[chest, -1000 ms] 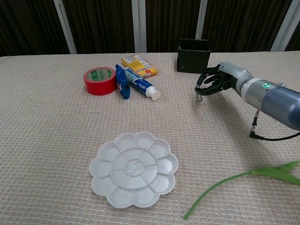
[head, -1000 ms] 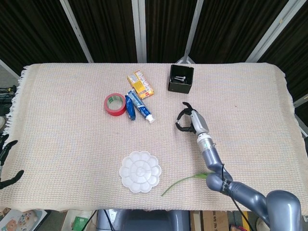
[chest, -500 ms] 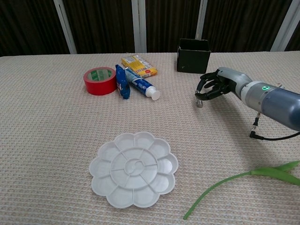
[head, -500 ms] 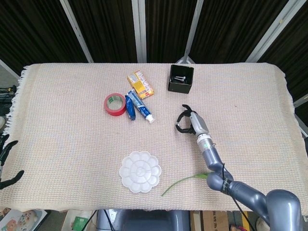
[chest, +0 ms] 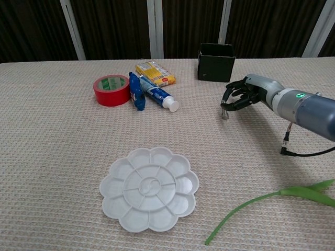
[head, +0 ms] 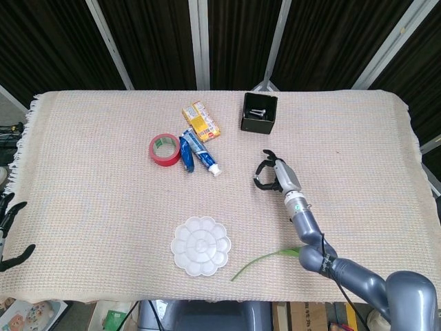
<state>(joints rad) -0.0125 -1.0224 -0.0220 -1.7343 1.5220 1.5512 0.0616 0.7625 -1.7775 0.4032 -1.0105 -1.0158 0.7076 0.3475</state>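
A: What's at the left edge of the woven beige tablecloth [head: 89,179]?

B: The left hand [head: 8,227] shows only in the head view, dark fingers spread apart off the cloth's left edge, holding nothing.

A: And moving right?

B: Toward the far edge, left of the middle, lies a red roll of tape [chest: 111,89], with a blue tube with a white cap [chest: 154,95] just beside it and a yellow flat packet [chest: 155,72] just behind the tube. Nearer the front edge sits a white flower-shaped plastic palette [chest: 149,189].

A: Then the dark box?

B: A black open-topped box [chest: 215,61] stands near the far edge, right of the middle; the head view shows small metal screws [head: 258,112] lying in it.

A: And the right hand?

B: The right hand [chest: 238,96] hangs in front of that box, fingers curled downward, pinching a small grey metal piece [chest: 224,114] at its fingertips, just above the cloth. A green plant stem with a leaf [chest: 272,201] lies by the front right corner.
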